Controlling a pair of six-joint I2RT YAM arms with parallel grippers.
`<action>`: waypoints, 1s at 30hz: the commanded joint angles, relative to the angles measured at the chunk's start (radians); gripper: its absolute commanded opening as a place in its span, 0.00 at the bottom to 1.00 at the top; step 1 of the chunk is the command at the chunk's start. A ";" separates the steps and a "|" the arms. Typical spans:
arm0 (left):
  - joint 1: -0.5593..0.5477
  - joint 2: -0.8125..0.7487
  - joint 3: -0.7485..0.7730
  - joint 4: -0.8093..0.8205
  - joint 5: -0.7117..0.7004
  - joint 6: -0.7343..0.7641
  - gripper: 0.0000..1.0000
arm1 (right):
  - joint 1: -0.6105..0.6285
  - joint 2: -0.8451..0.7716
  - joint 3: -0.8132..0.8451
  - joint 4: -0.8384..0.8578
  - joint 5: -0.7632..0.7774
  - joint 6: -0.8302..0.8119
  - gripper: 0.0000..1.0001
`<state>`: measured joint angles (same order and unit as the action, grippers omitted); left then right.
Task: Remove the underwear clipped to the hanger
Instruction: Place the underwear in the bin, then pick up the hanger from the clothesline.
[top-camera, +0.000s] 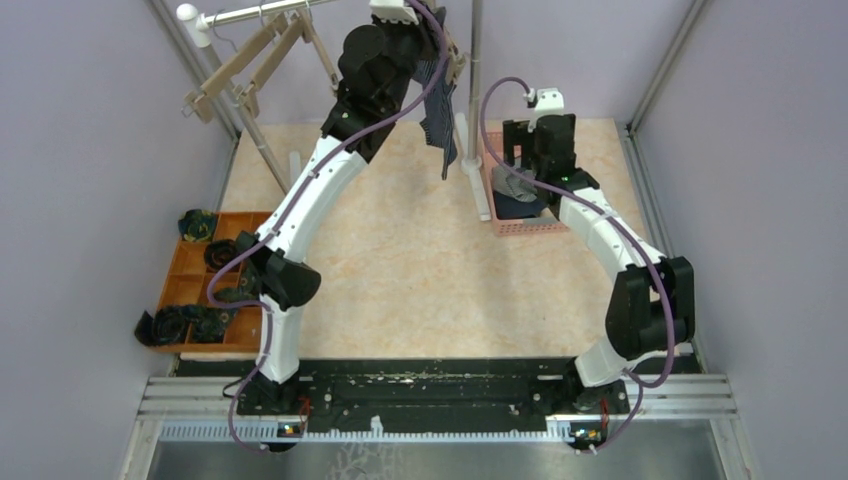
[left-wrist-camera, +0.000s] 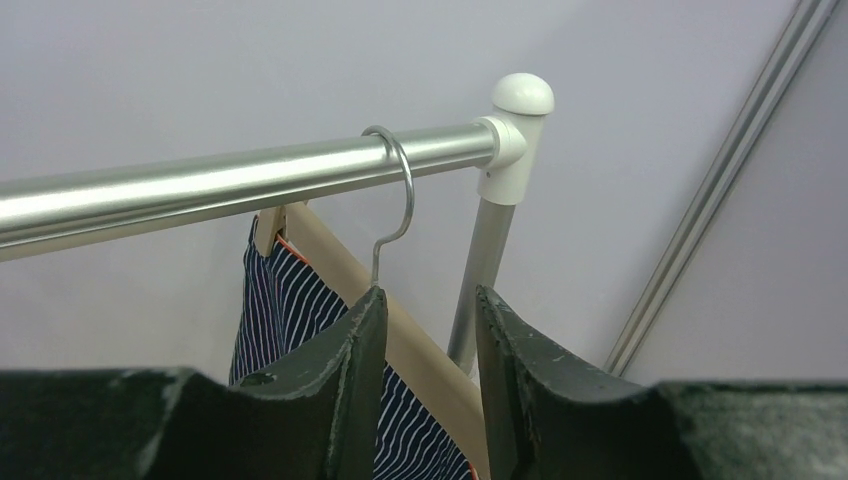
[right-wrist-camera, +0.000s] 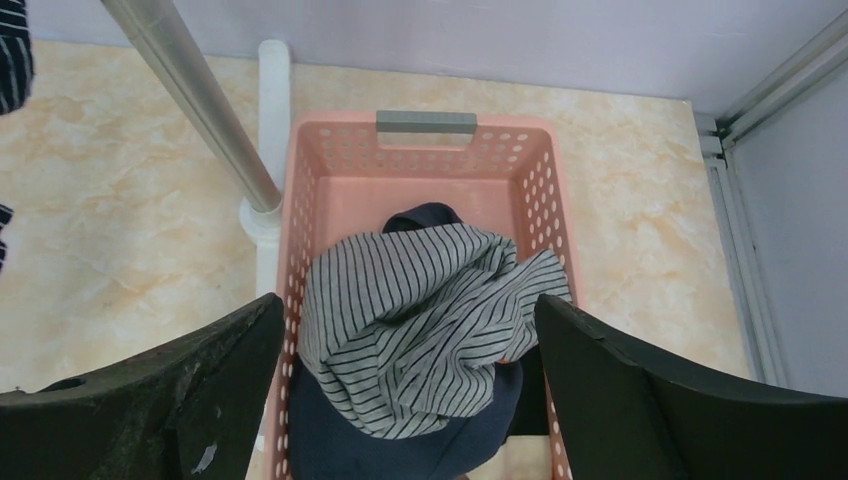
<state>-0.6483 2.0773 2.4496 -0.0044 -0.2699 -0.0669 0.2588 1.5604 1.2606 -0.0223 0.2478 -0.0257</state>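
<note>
Now, over the pink basket (right-wrist-camera: 330, 150) the right gripper (right-wrist-camera: 408, 305) is hovering wide and empty, while the wooden hanger (left-wrist-camera: 330, 250) is dangling the dark-blue pinstriped underwear (left-wrist-camera: 280, 310) straight down, just below-left of the nearer, narrowly parted left gripper (left-wrist-camera: 430, 300).

The left arm (top-camera: 310, 190) rises from its base at the near edge of the bench (top-camera: 400, 270) and reaches steeply up toward the far edge, with its wrist high above the surface. The left end effector (left-wrist-camera: 430, 300) holds its fingers (left-wrist-camera: 365, 340) a narrow gap apart. The right arm (top-camera: 600, 225) folds at the elbow near the right edge and stretches back and to the left, over the pink basket, wrist tipped downward. The right end effector (right-wrist-camera: 408, 300) is spread wide, with nothing gripped.
</note>
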 joint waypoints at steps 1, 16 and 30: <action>-0.002 0.015 0.026 0.056 -0.015 0.003 0.44 | 0.002 -0.081 -0.021 0.076 -0.043 0.010 0.95; 0.016 0.067 0.061 -0.027 0.025 -0.094 0.41 | 0.035 -0.136 -0.026 0.081 -0.014 -0.050 0.96; 0.016 0.071 0.050 -0.006 0.026 -0.088 0.42 | 0.040 -0.162 0.014 0.240 0.034 -0.085 0.97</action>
<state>-0.6357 2.1376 2.4775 -0.0292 -0.2569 -0.1505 0.2924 1.4265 1.2171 0.0460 0.2432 -0.0879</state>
